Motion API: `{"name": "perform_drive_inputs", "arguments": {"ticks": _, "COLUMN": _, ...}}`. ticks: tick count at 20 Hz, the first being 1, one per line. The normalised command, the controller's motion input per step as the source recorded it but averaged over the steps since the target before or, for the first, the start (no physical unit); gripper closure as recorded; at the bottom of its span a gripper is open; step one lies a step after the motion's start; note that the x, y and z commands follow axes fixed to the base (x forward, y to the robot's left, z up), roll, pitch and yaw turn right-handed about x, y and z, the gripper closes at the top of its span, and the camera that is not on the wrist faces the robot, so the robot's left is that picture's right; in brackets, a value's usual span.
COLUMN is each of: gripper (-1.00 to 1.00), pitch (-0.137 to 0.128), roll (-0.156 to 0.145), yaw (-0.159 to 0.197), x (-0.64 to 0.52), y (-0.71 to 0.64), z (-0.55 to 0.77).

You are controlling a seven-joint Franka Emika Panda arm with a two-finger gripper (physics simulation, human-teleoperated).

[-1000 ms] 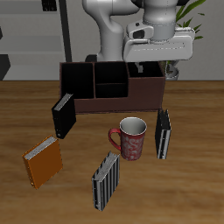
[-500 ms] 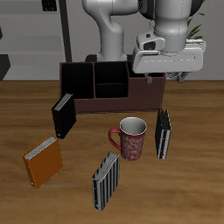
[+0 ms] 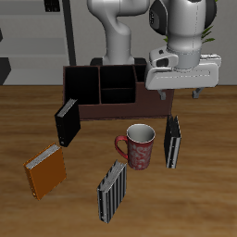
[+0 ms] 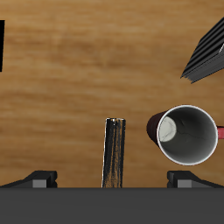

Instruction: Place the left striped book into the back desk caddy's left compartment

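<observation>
The left striped book [image 3: 173, 141] stands upright on the table beside the mug, black with thin white stripes. In the wrist view its top edge [image 4: 115, 153] lies between my two fingers. My gripper [image 3: 178, 93] is open and empty, hanging above the book, with its fingertips apart from the book's top. In the wrist view the gripper [image 4: 112, 179] has a finger on either side of the book. The back desk caddy [image 3: 116, 91] stands behind. Its black-walled left compartment [image 3: 81, 86] is empty.
A red patterned mug [image 3: 139, 146] stands next to the striped book and also shows in the wrist view [image 4: 186, 134]. A plain black book [image 3: 65, 122] leans before the caddy. An orange book [image 3: 44, 169] and a paler striped book [image 3: 112, 190] are near the front edge.
My gripper has moved from above the caddy's reddish end toward the table's front and a little lower, and now hangs over the striped book. Nothing on the table has moved.
</observation>
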Motion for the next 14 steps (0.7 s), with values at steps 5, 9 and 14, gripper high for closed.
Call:
{"name": "perform_drive_inputs", "arguments": {"ticks": 5, "gripper": -1.0, "pitch": -0.007, "roll": -0.014, "yaw": -0.034, "x": 0.05, "y": -0.08, "z": -0.24}}
{"name": "perform_drive_inputs", "arguments": {"ticks": 9, "gripper": -1.0, "pitch": 0.001, "roll": -0.01, "yaw": 0.013, "x": 0.02, "y": -0.01, "z": -0.25}}
{"name": "perform_drive_inputs", "arguments": {"ticks": 14, "gripper": -1.0, "pitch": 0.0, "roll": -0.04, "yaw": -0.006, "x": 0.02, "y": 0.0, "z": -0.35}}
